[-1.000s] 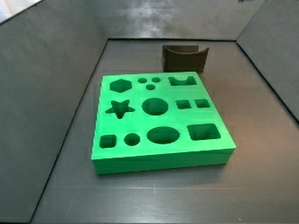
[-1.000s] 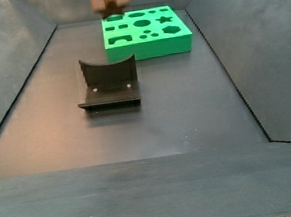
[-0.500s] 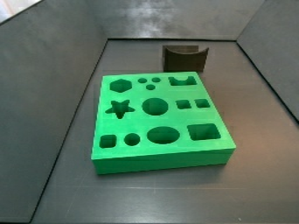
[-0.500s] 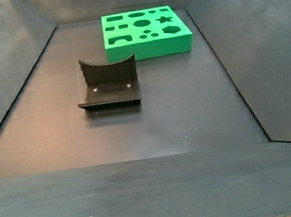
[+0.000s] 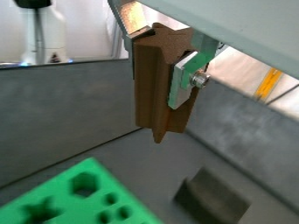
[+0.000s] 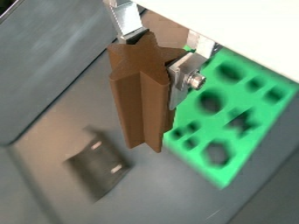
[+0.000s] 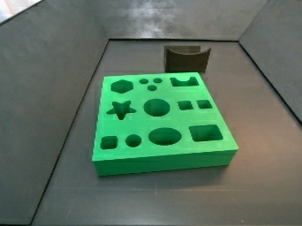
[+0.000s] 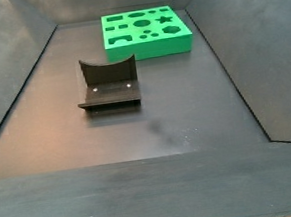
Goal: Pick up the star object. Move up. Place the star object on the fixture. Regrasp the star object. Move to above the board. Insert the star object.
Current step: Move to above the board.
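The gripper (image 5: 156, 59) is shut on the brown star object (image 5: 158, 83), a long star-section piece held upright between the silver fingers (image 5: 184, 79). It shows in both wrist views, with the gripper (image 6: 149, 61) gripping the star object (image 6: 138, 96) near its top. It hangs high above the floor, with the green board (image 6: 228, 114) and the fixture (image 6: 100, 162) far below. The gripper is out of both side views. The board (image 7: 160, 119) has a star-shaped hole (image 7: 119, 109) on its left side. The board (image 8: 146, 33) also shows in a side view.
The dark fixture (image 7: 186, 58) stands behind the board in a side view, and in front of it in a side view (image 8: 107, 85). Grey sloping walls (image 7: 53, 62) enclose the dark floor (image 8: 151, 130). The board (image 5: 82, 197) and fixture (image 5: 211, 197) lie below in a wrist view.
The gripper with the star object was at the top edge of a side view one second ago; it has risen out of both side views.
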